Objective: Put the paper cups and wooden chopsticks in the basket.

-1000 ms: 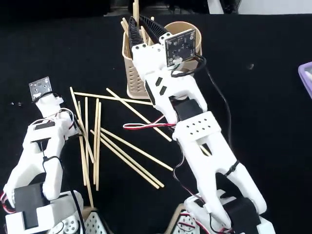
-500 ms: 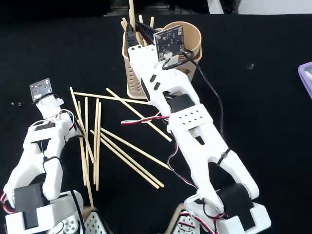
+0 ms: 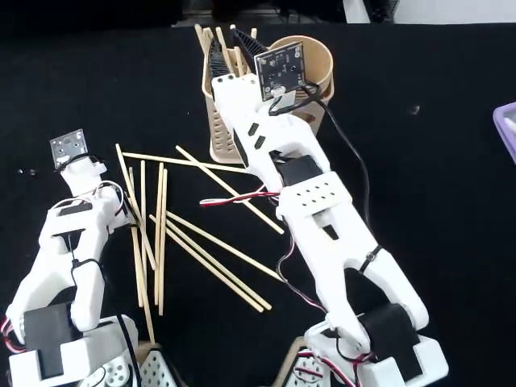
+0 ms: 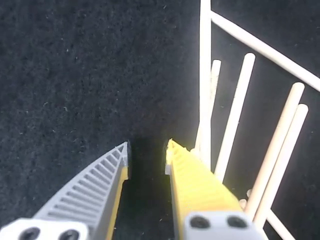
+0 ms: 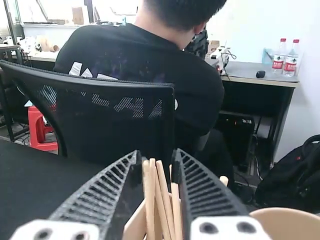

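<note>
Here, in the high view, the right gripper (image 3: pixel 223 36) is seen above the beige slotted plastic basket (image 3: pixel 219 129) at the far side of the black cloth-covered table (image 3: pixel 419 201). Its black jaws are parted a little around pale wooden chopsticks (image 3: pixel 205 39) that lean inside the basket. Half a second ago one stick was held upright, reaching well above the rim; it is now sunk lower among the others, so it is judged to have been let go into the basket. A round brown paper cup (image 3: pixel 318 56) is seen against the basket; whether it stands inside cannot be told. Many loose chopsticks (image 3: pixel 161 234) are left scattered on the table, so much is judged undone. In the left wrist view, the left gripper (image 4: pixel 146 145) is shown low over the table, jaws spread and empty, just beside several loose chopsticks (image 4: pixel 235 115). In the right wrist view, the wooden chopsticks (image 5: pixel 152 195) are seen standing in the narrow gap between the right gripper's (image 5: pixel 156 152) jaws, with the paper cup (image 5: pixel 285 215) close by.
</note>
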